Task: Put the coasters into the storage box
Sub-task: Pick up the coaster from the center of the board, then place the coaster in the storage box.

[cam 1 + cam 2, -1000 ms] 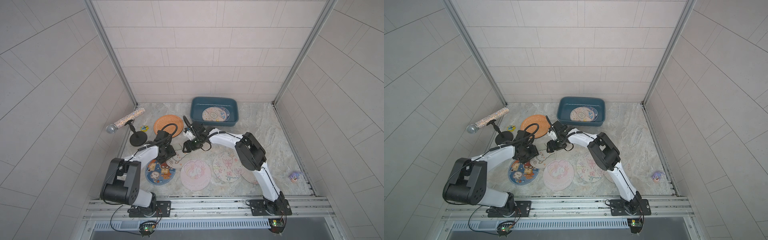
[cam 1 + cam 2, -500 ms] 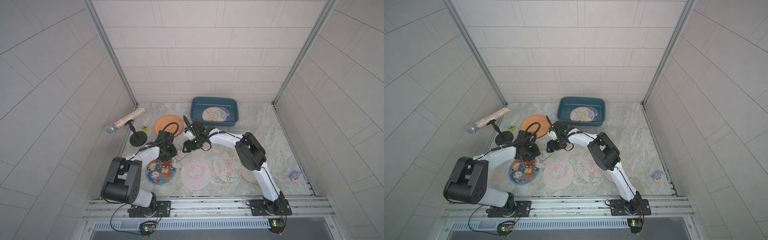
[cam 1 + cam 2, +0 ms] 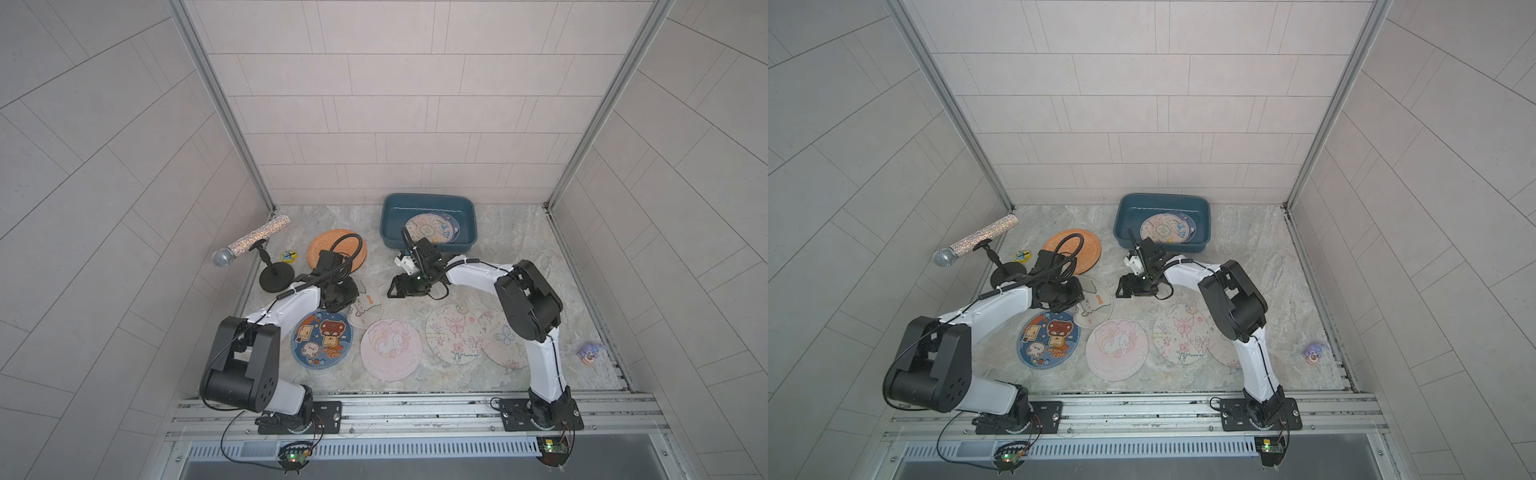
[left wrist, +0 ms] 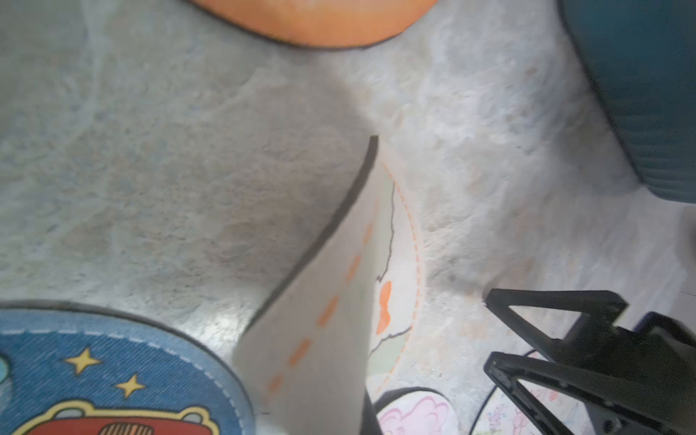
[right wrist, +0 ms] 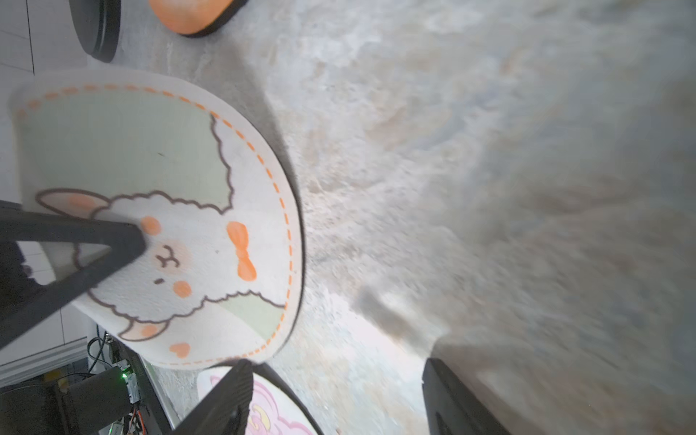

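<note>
Curled upward in the left wrist view only, flat-looking from above: cream lamb coaster [image 4: 327, 301], seemingly pinched by closed left claw [image 3: 348, 300]; right claw [image 5: 335, 376] spread wide.

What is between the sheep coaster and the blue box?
The open right pincer hangs on the direct line from the sheep coaster to the storage box. Carrying the coaster over or around that pincer would likely clear it.

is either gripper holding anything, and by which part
The left gripper pinches the cream sheep coaster by its rim, with that edge curled upward. The right gripper is open, holding nothing.
</note>
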`<state>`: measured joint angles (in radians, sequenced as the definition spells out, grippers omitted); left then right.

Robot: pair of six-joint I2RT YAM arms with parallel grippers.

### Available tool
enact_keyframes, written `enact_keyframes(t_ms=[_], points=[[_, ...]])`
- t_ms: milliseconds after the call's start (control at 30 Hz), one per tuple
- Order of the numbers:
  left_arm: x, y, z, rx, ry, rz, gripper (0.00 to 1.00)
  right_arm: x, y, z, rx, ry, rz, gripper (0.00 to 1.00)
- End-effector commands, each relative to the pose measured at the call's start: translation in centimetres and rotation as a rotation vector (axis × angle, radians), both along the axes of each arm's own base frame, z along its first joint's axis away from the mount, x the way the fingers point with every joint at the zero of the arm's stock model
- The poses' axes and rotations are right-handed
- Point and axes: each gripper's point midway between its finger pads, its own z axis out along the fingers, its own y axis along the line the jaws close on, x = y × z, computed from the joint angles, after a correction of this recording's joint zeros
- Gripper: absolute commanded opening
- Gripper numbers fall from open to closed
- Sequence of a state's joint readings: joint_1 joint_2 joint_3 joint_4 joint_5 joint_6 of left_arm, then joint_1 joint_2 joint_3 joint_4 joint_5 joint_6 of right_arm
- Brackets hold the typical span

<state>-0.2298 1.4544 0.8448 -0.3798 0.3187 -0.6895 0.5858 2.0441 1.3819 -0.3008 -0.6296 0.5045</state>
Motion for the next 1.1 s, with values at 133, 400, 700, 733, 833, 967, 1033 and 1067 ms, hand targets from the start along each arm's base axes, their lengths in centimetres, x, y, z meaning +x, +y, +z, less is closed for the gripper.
enact_keyframes(t_ms=[133,400,700,733,833,967,1033,1067], points=[[3.8,-3.9,6.8,-0.062,-0.177,-0.106,0.00,-0.4,-2.7,4.7,0.106,-0.059,-0.063,0.75],[8.8,-8.7,11.3,-0.154,-0.323,-0.198,0.00,-1.5,-5.6,6.5,0.135,-0.077,-0.106,0.76],[14.3,-14.2,14.6,-0.249,-0.445,-0.293,0.00,-2.2,-8.4,7.9,0.163,-0.094,-0.158,0.76],[14.9,-14.8,14.9,-0.263,-0.457,-0.303,0.00,-2.2,-8.8,8.0,0.164,-0.093,-0.166,0.76],[16.7,-16.4,15.8,-0.302,-0.495,-0.319,0.00,-2.3,-9.6,8.2,0.170,-0.096,-0.182,0.76],[19.0,-18.2,16.4,-0.356,-0.534,-0.329,0.00,-2.4,-10.3,8.3,0.170,-0.096,-0.197,0.76],[20.4,-19.0,16.4,-0.375,-0.561,-0.323,0.00,-2.4,-10.5,8.2,0.170,-0.096,-0.201,0.76],[21.2,-19.4,16.3,-0.381,-0.588,-0.318,0.00,-2.4,-10.6,8.2,0.170,-0.096,-0.204,0.76]])
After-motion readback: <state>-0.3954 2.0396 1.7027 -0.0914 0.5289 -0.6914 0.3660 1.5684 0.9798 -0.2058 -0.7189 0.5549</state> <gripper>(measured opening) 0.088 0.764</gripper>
